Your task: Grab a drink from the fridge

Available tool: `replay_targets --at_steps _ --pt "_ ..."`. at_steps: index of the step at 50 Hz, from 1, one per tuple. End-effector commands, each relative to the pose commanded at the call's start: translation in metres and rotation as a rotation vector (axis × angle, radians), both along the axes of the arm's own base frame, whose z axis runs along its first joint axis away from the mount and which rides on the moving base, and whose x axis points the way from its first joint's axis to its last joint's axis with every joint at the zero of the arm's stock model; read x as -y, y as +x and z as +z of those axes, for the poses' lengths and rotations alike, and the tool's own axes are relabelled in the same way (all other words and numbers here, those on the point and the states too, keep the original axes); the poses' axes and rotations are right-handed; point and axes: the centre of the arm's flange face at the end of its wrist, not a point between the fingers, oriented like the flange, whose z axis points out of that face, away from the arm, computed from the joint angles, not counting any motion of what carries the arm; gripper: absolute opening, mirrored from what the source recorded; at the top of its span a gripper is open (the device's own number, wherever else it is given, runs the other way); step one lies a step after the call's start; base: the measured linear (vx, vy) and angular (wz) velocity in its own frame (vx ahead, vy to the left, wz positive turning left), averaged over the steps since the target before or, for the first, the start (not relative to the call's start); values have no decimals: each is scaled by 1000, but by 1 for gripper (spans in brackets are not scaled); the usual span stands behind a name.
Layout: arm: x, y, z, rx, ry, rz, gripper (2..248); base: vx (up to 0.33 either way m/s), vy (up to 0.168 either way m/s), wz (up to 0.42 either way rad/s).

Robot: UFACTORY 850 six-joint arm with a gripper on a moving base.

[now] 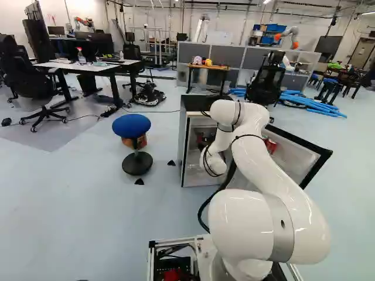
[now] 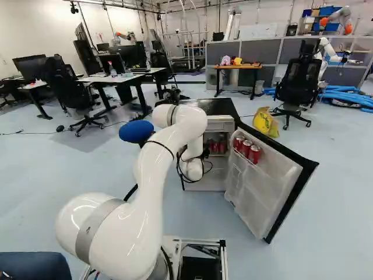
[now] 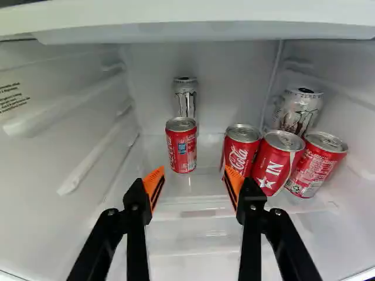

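Note:
My arm reaches into the open fridge (image 2: 215, 107); the gripper cannot be made out clearly past the wrist joint in the base views. In the wrist view the gripper (image 3: 193, 180) stands open with nothing between its fingers. Ahead of the gap stands a lone red can (image 3: 181, 149), upright on the shelf, with a silver can (image 3: 186, 96) behind it. Beyond the other finger, a red can (image 3: 239, 151), a second red can (image 3: 276, 165) and a third red can (image 3: 316, 164) stand close together, another silver can (image 3: 299, 110) behind them.
The fridge door (image 2: 256, 189) stands wide open to the right of the arm, with red cans (image 2: 246, 148) in its rack. A shelf or compartment edge (image 3: 199, 32) spans above the cans. A blue stool (image 1: 131, 125) is left of the fridge; a yellow bag (image 2: 266, 122) lies behind the door.

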Motion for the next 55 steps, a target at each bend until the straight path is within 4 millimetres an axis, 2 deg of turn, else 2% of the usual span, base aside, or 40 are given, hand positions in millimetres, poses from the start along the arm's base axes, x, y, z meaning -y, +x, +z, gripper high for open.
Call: replay_targets --at_steps 4,5,10,36,55 --pt "0 0 0 0 0 0 154 0 0 0" --pt "0 0 0 0 0 0 145 0 0 0" --pt "0 0 0 0 0 0 151 0 0 0" --pt "-1 1 0 1 0 1 150 0 0 0" --pt "-9 13 -4 21 -5 19 150 0 0 0"
